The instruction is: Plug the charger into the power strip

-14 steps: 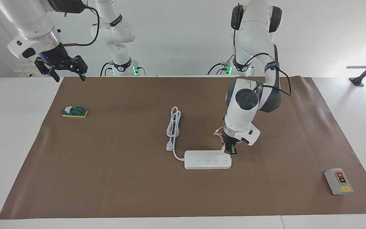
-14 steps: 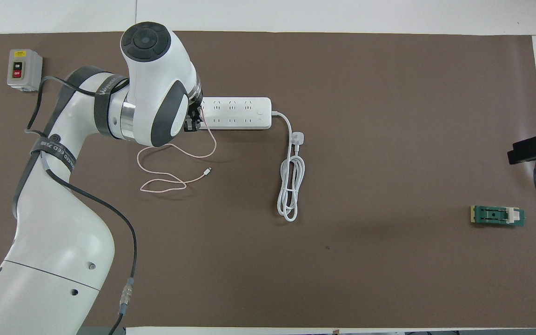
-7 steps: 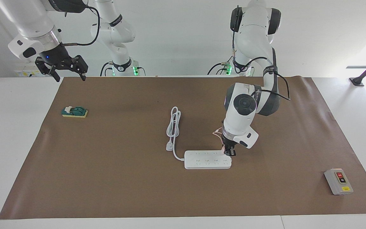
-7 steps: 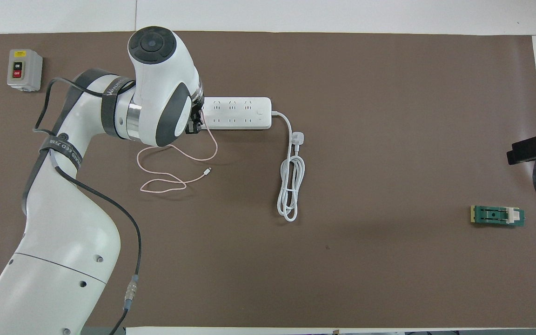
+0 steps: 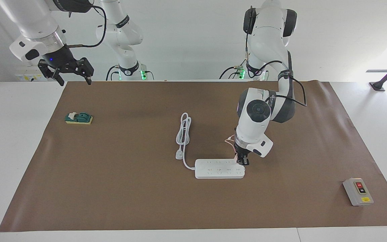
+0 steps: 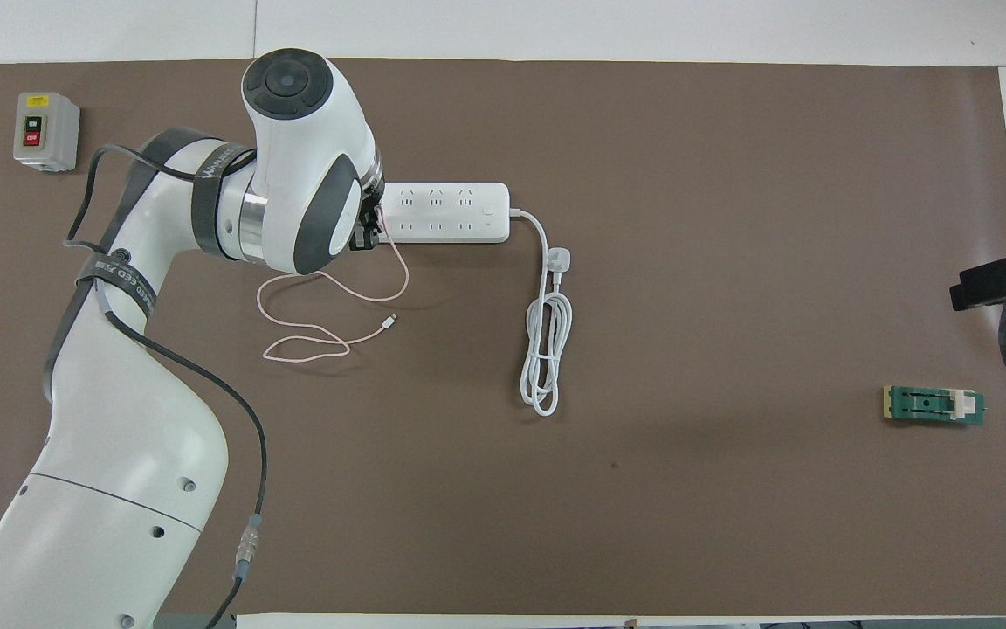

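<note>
Brown paper covers the worktop (image 5: 113,188), where the left pincer (image 5: 242,160), clenched on the charger (image 5: 237,156), has edged lower onto the power strip (image 5: 218,168) near mid-worktop. Insertion looks nearly seated. The right pincer (image 5: 69,71) waits released over the corner at the right arm's end.

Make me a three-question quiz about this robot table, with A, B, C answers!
1. Where is the left gripper?
A. over the green switch
B. at one end of the power strip
C. over the grey button box

2. What colour is the charger's cable?
A. pink
B. blue
C. black

3. How are the right gripper's jaws?
A. shut on a plug
B. out of sight
C. open, holding nothing

Answers: 1 B, it is down at the strip's end. 2 A, a thin pink loop lies on the mat. 3 C, its jaws are spread in the air.
</note>
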Tool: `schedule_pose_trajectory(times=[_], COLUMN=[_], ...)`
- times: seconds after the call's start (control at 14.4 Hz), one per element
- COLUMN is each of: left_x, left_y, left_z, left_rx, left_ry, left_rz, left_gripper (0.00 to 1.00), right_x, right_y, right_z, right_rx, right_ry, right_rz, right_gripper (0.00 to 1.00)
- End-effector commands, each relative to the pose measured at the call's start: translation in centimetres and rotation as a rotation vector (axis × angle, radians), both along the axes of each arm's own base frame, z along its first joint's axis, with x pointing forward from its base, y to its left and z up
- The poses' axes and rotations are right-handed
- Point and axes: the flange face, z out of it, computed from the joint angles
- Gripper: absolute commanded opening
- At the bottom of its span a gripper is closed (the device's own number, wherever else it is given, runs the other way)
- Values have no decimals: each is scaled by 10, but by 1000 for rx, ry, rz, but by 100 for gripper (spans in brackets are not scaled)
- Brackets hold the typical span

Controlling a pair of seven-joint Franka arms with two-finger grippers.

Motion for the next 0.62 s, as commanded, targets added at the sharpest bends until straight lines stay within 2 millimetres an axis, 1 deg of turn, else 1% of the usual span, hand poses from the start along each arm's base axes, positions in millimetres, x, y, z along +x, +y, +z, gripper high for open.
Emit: schedule_pose_trajectory(times=[0.0,0.55], left_x=[6,5], left_y=[-6,-8], left_z=[-6,-11], left_rx=[20,24], left_ry=[-14,0], left_rz=[-14,-30], left_gripper=[0,0], right_x=[-8,-8], right_y=[-3,-3], right_z=[0,0], right_rx=[20,20], right_ry=[0,0], right_rz=[8,8], right_gripper=[100,100])
